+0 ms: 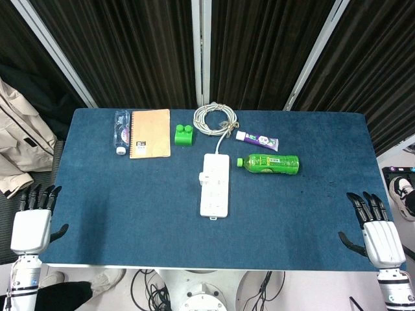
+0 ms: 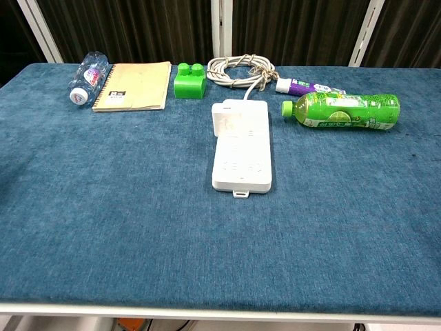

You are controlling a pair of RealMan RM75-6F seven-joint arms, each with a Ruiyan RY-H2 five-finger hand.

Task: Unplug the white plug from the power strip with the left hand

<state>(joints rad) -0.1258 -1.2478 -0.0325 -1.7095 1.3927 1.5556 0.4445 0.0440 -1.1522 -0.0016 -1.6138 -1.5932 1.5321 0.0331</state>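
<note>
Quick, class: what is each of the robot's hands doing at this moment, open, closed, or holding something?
Left hand: open, fingers apart, holding nothing, at the table's near left edge.
Right hand: open, fingers apart, holding nothing, at the near right edge.

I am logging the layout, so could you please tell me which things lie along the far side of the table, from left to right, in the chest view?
Clear water bottle → tan spiral notebook → green building block → coiled white cable → toothpaste tube → green drink bottle.
</note>
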